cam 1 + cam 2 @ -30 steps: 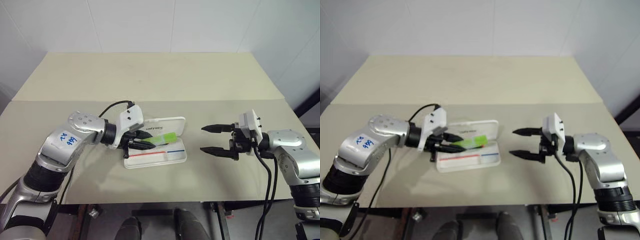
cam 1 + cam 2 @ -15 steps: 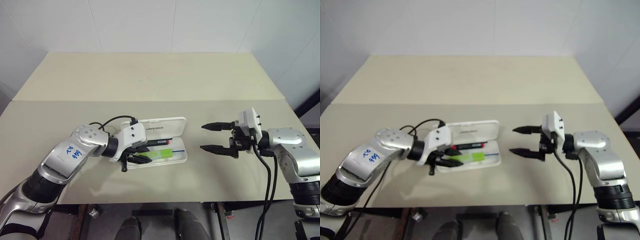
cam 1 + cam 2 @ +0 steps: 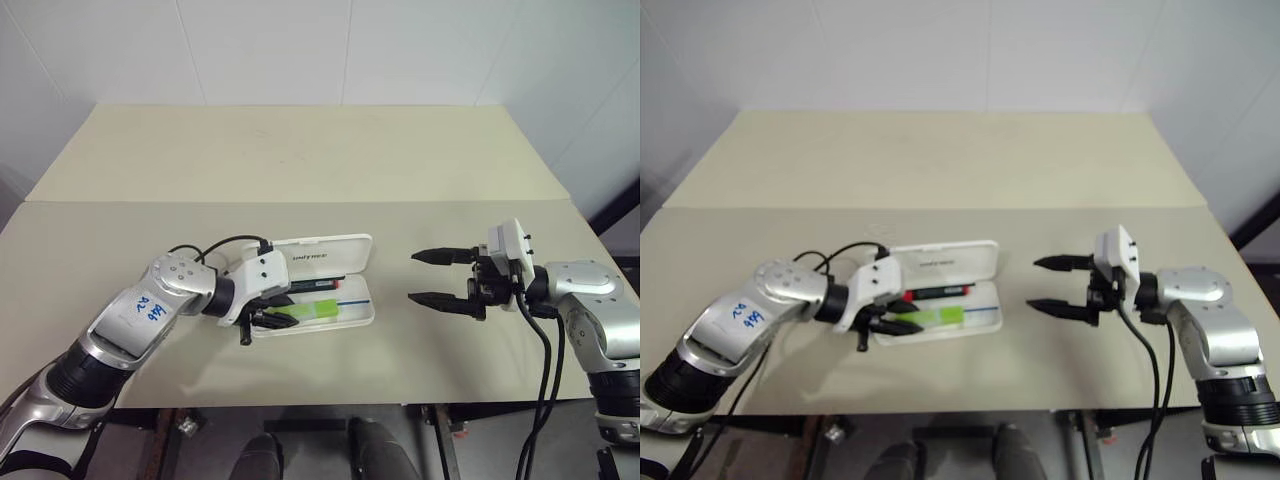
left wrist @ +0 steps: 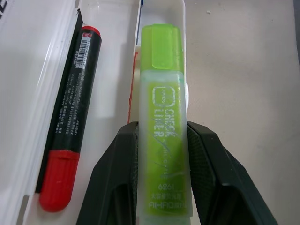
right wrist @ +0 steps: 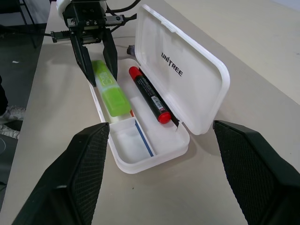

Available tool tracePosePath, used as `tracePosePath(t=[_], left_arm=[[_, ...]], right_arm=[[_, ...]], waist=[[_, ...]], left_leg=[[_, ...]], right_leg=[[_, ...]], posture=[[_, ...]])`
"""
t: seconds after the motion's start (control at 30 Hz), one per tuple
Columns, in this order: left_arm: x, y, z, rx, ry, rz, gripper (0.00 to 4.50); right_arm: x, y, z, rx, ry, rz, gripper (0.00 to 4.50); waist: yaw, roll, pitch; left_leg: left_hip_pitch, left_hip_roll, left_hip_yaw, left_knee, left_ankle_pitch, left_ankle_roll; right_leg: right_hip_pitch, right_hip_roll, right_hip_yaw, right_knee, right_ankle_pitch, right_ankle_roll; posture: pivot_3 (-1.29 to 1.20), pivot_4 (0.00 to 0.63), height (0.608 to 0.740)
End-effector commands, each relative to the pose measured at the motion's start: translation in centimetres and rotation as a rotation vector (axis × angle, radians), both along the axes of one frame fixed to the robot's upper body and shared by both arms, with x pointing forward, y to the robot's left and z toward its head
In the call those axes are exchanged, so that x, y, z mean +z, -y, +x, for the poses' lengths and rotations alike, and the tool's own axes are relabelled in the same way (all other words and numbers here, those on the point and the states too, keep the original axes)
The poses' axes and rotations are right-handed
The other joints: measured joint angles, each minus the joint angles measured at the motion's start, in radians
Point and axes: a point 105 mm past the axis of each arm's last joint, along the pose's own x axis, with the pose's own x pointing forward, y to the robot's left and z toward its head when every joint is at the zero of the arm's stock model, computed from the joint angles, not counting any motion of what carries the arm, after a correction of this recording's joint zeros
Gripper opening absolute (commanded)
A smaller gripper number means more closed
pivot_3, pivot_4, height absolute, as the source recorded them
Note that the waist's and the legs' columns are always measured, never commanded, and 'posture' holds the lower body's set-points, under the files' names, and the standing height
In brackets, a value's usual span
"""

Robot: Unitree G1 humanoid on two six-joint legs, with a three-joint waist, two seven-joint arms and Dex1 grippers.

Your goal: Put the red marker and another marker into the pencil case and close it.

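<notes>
Now the left gripper [image 4: 161,187] is clamped on the green marker [image 4: 162,117], holding it by the rear half inside the case [image 5: 154,157], whose lid stands raised. The red marker [image 5: 149,93] already lies in the case along the hinge side, beside the green one and apart from it. The marker looks low in the tray, its cap end pointing toward the small end compartment, though you cannot tell whether it rests flat on the bottom.

For this step, check that the marker lies parallel to the red one and sits clear of the front wall before letting go. Part the fingers only a little, enough to free the barrel; a wide spread could knock the red marker or push the tray. Draw the gripper back along the marker's length and upward, so the fingertips do not drag it out.

The right gripper [image 3: 440,277] hangs spread wide and empty over the desk [image 3: 300,150], well apart from the case. You can leave it there until the lid needs folding down.
</notes>
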Motion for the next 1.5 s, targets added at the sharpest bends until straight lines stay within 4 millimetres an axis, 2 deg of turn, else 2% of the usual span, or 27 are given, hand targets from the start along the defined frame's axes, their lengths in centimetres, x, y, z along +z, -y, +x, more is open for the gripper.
tracePosePath(t=[0.03,0.3,0.33,0.43,0.67,0.83,0.93,0.97,1.03,1.17,1.23,1.3,1.37,1.5], left_arm=[[0.4,0.5,-0.2,-0.036,0.018,-0.005,1.81],[0.1,0.6,-0.1,-0.035,0.020,-0.001,4.31],[0.2,0.6,-0.1,-0.035,0.023,-0.002,4.46],[0.6,0.6,-0.2,-0.040,0.035,-0.010,4.46],[4.6,1.4,0.5,-0.028,0.156,-0.133,4.46],[10.4,1.8,0.6,-0.033,0.345,-0.331,4.46],[14.0,0.9,1.2,0.016,0.486,-0.443,4.46],[15.5,-0.1,1.9,0.081,0.538,-0.482,4.46],[17.0,-2.9,3.6,0.252,0.589,-0.517,4.46],[16.9,-8.0,4.9,0.499,0.639,-0.444,4.46],[17.1,-9.7,5.1,0.586,0.654,-0.440,4.46],[16.3,-11.1,5.2,0.662,0.632,-0.417,4.46],[13.7,-12.0,5.0,0.707,0.564,-0.351,4.46],[7.8,-12.3,4.2,0.746,0.414,-0.247,4.46]], right_arm=[[0.6,0.3,0.0,-0.012,0.039,-0.004,4.50],[0.5,0.3,0.1,-0.016,0.040,-0.007,4.50],[0.5,0.3,0.1,-0.016,0.040,-0.007,4.50],[0.5,0.3,0.2,-0.016,0.042,-0.006,4.50],[0.4,0.3,0.1,-0.015,0.042,-0.007,4.50],[0.4,0.4,0.1,-0.015,0.041,-0.008,4.50],[0.5,0.4,0.2,-0.015,0.043,-0.007,4.50],[0.5,0.4,0.2,-0.012,0.042,-0.005,4.50],[0.5,0.4,0.2,-0.005,0.043,-0.002,4.50],[0.7,0.5,0.3,-0.001,0.048,0.002,4.50],[0.7,0.5,0.4,0.001,0.049,0.000,4.50],[0.8,0.5,0.6,0.003,0.050,0.000,4.50],[0.8,0.5,0.6,0.006,0.051,-0.001,4.50],[0.7,0.4,0.8,0.009,0.052,-0.003,4.50]], waist=[[0.000,0.000,0.000],[0.000,0.000,0.000],[0.000,0.000,0.000],[0.000,0.000,0.000],[0.001,0.000,0.000],[0.002,0.000,0.000],[0.001,0.000,0.000],[0.001,0.000,0.000],[0.000,0.000,0.000],[-0.007,0.000,0.000],[-0.004,0.000,0.000],[-0.001,-0.001,0.001],[-0.001,-0.001,0.000],[0.000,-0.001,0.000]], left_leg=[[0.000,0.000,0.000,0.000,0.000,0.000],[0.000,0.000,0.000,0.000,0.000,0.000],[0.000,0.000,0.000,0.000,0.000,0.000],[0.000,0.000,0.000,0.000,0.000,0.000],[0.000,0.000,0.000,0.000,0.000,0.000],[0.000,0.000,0.000,0.000,0.000,0.000],[0.000,0.000,0.000,0.000,0.000,0.000],[0.000,0.000,0.000,0.000,0.000,0.000],[0.001,0.000,0.000,0.000,0.000,0.000],[0.004,0.000,0.000,-0.001,0.000,0.000],[0.004,0.000,0.000,-0.001,0.000,0.000],[0.003,0.000,0.000,0.000,0.000,0.000],[0.003,-0.001,0.000,0.000,0.000,0.000],[0.003,-0.001,0.000,-0.002,0.000,0.000]], right_leg=[[0.000,0.000,0.000,0.000,0.000,0.000],[0.000,0.000,0.000,0.000,0.000,0.000],[0.000,0.000,0.000,0.000,0.000,0.000],[0.000,0.000,0.000,0.000,0.000,0.000],[0.000,0.000,0.000,0.000,0.000,0.000],[0.001,0.000,0.000,0.000,0.000,0.001],[0.001,0.000,0.000,0.000,0.001,0.001],[0.001,0.000,0.000,-0.001,0.001,0.001],[0.001,0.000,0.000,-0.001,0.001,0.001],[0.003,0.000,0.000,-0.001,0.001,0.002],[0.003,0.000,0.000,-0.001,0.001,0.002],[0.003,0.000,0.000,-0.001,0.001,0.002],[0.004,-0.001,0.000,-0.002,0.001,0.002],[0.004,-0.002,-0.001,-0.004,0.001,0.002]], posture=[[0.00,0.150,0.740],[0.00,0.150,0.740],[0.00,0.150,0.740],[0.00,0.150,0.740],[0.00,0.150,0.740],[0.00,0.150,0.740],[0.00,0.150,0.740],[0.00,0.150,0.740],[0.00,0.150,0.740],[0.00,0.150,0.740],[0.00,0.150,0.740],[0.00,0.150,0.740],[0.00,0.150,0.740],[0.00,0.150,0.740]])
